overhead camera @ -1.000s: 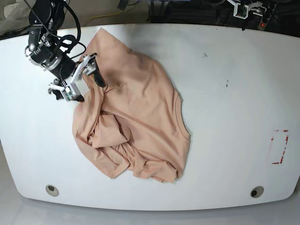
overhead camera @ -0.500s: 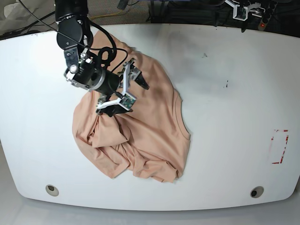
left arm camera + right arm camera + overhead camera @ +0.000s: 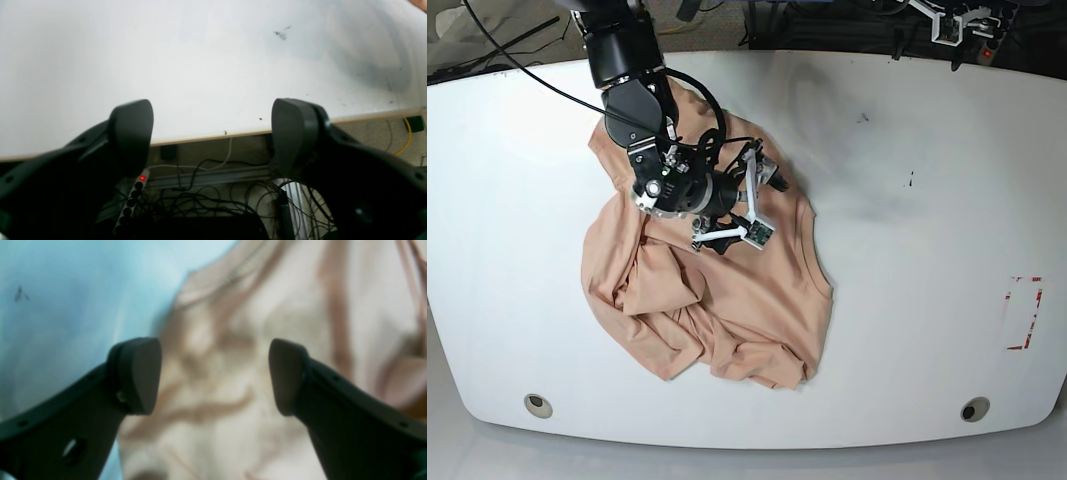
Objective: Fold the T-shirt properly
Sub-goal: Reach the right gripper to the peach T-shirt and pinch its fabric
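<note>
The peach T-shirt (image 3: 757, 300) lies crumpled on the white table (image 3: 907, 260), left of centre, with loose folds bunched at its lower left. My right gripper (image 3: 764, 203) hovers over the shirt's upper middle, open and holding nothing. In the right wrist view its fingers (image 3: 136, 373) stand wide apart above blurred peach cloth (image 3: 217, 426). My left gripper (image 3: 211, 133) is open and empty too. It hangs over the table's far edge (image 3: 206, 135), away from the shirt. No print shows on the shirt.
A red-and-white mark (image 3: 1024, 313) sits near the table's right edge. Two round holes (image 3: 538, 405) (image 3: 974, 409) lie along the front. Small dark smudges (image 3: 864, 118) dot the far right part. A power strip (image 3: 133, 196) and cables lie under the far edge.
My right arm has swung rightward from the shirt's left edge to above its middle, gripper still open. The shirt lies as before.
</note>
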Motion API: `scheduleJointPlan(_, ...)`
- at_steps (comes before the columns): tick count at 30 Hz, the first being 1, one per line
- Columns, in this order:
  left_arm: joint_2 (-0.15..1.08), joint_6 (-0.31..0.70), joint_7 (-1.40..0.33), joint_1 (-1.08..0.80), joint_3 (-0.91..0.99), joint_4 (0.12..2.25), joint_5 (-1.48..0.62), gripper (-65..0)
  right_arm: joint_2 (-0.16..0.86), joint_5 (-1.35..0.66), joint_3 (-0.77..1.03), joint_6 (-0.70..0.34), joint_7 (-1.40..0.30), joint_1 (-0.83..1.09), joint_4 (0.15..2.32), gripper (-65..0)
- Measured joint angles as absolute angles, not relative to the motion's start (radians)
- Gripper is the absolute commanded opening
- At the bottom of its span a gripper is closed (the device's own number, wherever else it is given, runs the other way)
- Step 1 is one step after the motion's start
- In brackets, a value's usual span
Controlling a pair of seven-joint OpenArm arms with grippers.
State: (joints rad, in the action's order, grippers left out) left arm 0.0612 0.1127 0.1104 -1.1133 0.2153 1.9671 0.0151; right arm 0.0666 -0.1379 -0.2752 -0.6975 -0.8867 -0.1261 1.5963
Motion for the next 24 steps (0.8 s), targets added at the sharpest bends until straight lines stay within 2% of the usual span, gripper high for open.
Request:
scheduleJointPlan(11,0.061,0.116,0.112,-1.081,0.215,1.966,0.015,-13.2,0.027,-0.134,-0.343,-0.697,-0.875,-0.202,1.431,-16.8)
scheduleJointPlan(18,0.062,0.116,0.113,-1.081,0.215,1.966,0.015,-13.2,0.019,-0.137,-0.41,-0.697,-0.743,-0.205,1.34,-17.0)
scheduleJointPlan(24,0.068,0.115,0.113,-1.081,0.215,1.966,0.015,-13.2,0.027,-0.156,-0.413,-0.602,-0.593,-0.21,1.251,-17.4)
